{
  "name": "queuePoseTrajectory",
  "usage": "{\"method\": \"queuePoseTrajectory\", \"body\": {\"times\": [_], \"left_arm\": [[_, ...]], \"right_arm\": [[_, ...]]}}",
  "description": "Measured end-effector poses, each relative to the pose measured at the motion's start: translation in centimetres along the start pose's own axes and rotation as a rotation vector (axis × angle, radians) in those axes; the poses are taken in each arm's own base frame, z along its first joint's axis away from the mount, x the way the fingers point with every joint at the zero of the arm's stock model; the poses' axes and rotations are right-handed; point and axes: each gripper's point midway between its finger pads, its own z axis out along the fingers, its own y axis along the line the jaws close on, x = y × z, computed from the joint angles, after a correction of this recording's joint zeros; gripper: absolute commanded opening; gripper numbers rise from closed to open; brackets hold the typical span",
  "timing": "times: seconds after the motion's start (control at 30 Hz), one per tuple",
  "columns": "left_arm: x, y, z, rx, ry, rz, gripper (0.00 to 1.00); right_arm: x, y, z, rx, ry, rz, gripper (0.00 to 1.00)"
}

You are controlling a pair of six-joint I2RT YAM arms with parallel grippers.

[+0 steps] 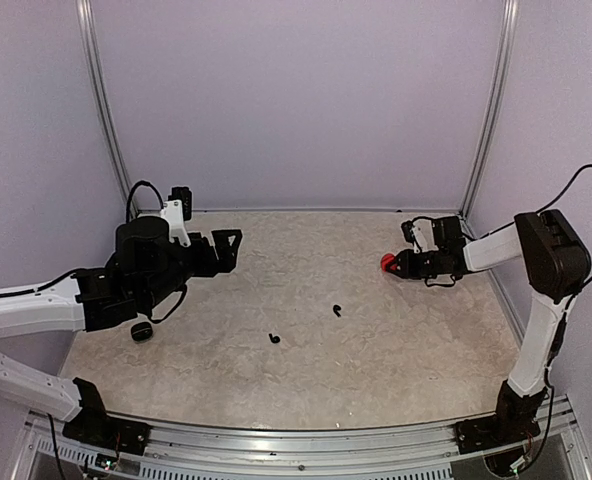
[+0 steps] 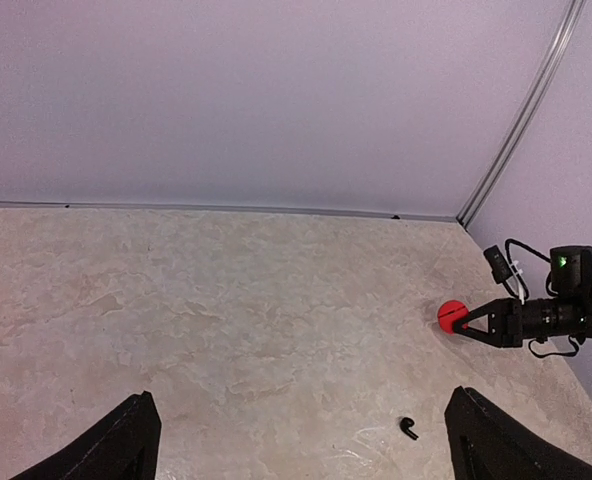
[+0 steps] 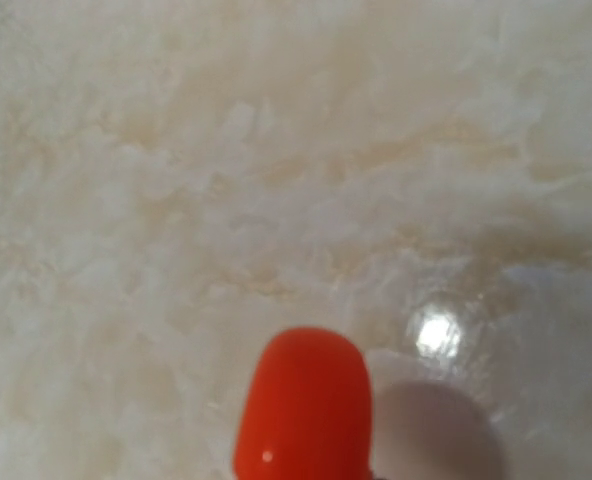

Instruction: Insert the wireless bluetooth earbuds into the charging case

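1. Where the tabletop (image 1: 406,340) is bare near its middle, two black earbuds lie apart from each other: one (image 1: 335,310) farther back, the other (image 1: 274,338) nearer the arm bases and to its left.
2. The left wrist view catches just one black earbud (image 2: 408,428), lying loose on the marbled surface.
3. A red rounded piece (image 1: 387,263) sits at the tip of the right gripper (image 1: 396,264), near the right wall and well apart from both earbuds.
4. The right fingers are pressed in on it. The right wrist view shows only its glossy end (image 3: 301,400) with a shadow beside it. Whether it touches the tabletop cannot be told.
5. The left gripper (image 1: 233,250) hovers at the left side, its fingers spread wide and empty, well apart from the earbuds.
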Motion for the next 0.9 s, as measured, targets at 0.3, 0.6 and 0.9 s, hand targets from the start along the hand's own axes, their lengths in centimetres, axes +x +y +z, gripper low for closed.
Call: {"method": "queuePoseTrajectory", "body": {"times": [0.3, 0.6, 0.9], "left_arm": [[0.4, 1.0, -0.3, -0.013, 0.012, -0.015, 0.99], [1.1, 3.8, -0.1, -0.116, 0.052, -0.052, 0.99], [2.9, 10.1, -0.9, -0.339, 0.128, -0.216, 0.99]], "right_arm": [[1.5, -0.8, 1.4, -0.009, 0.06, 0.015, 0.41], [1.0, -1.5, 1.3, 0.041, 0.051, -0.018, 0.66], [0.8, -2.2, -0.8, 0.122, 0.033, -0.051, 0.85]]}}
